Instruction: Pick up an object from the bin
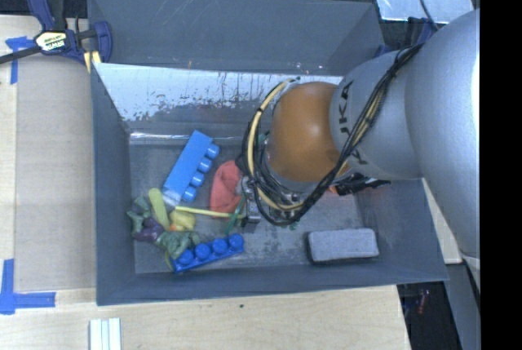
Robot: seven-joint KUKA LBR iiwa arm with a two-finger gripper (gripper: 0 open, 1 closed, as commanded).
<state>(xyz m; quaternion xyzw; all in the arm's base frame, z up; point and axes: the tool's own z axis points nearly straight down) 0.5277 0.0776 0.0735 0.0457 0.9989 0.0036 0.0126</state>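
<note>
Gripper [249, 208] is hovering beside 1 red lump [226, 185], its state indeterminable. 2 blue bricks [192, 165], 1 grey block [342, 245] are lying around.

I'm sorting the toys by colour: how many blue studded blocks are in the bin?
2. A light blue block lies slanted in the middle, beside the red lump; a darker blue strip lies along the lower wall, by the heap. The arm may hide more.

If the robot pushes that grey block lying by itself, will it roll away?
Probably not. The grey block has flat sides and lies on a broad face, so it should slide, not roll. Its rough-looking surface hints at sponge, so maybe light and squashy; I can't be sure.
</note>
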